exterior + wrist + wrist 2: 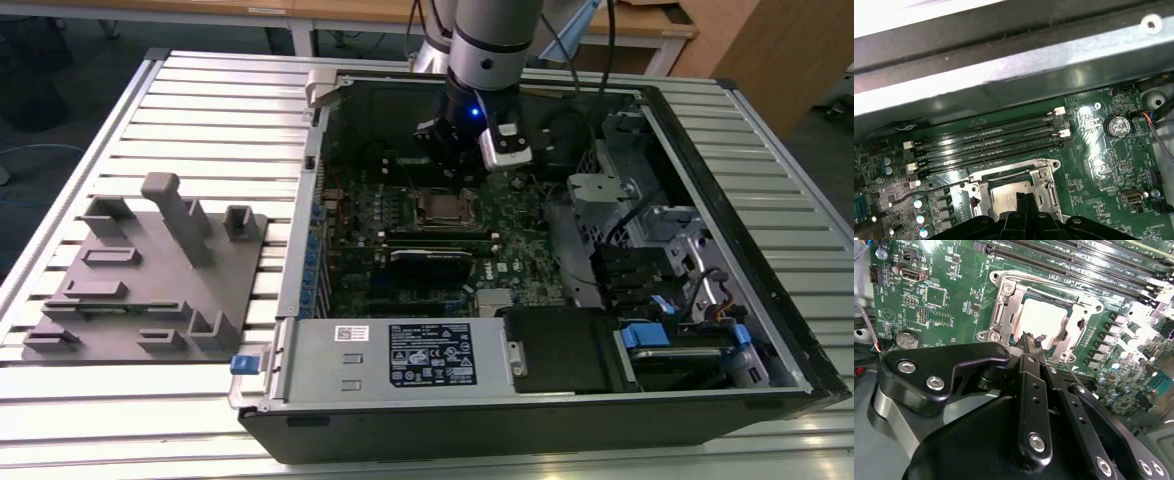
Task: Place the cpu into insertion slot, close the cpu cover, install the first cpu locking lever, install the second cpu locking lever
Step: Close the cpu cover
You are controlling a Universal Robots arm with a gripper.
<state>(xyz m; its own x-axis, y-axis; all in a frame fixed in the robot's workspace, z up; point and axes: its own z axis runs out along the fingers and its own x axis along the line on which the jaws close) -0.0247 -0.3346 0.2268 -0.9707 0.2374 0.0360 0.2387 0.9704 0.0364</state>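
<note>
The insertion slot (447, 208) sits in the green board inside the open computer case. In both wrist views the cpu (1043, 320) (1006, 196) lies in it, dull silver top up. The cpu cover (1004, 315) (1046, 187), a silver frame, lies flat around the chip. My gripper (1029, 338) (1021, 201) hangs just above the socket's near edge with its dark fingers pressed together and nothing between them. I cannot tell whether the tips touch the cover. A thin metal lever rod (1070, 373) (929, 187) runs out from the socket's corner.
Long black memory slots (989, 137) lie beside the socket, towards the case wall (1004, 65). A coin battery (1117, 125) sits on the board. A grey fixture plate (147, 290) lies at the exterior view's left. A power supply box (400, 355) and drive bays (667, 290) fill the case's near and right parts.
</note>
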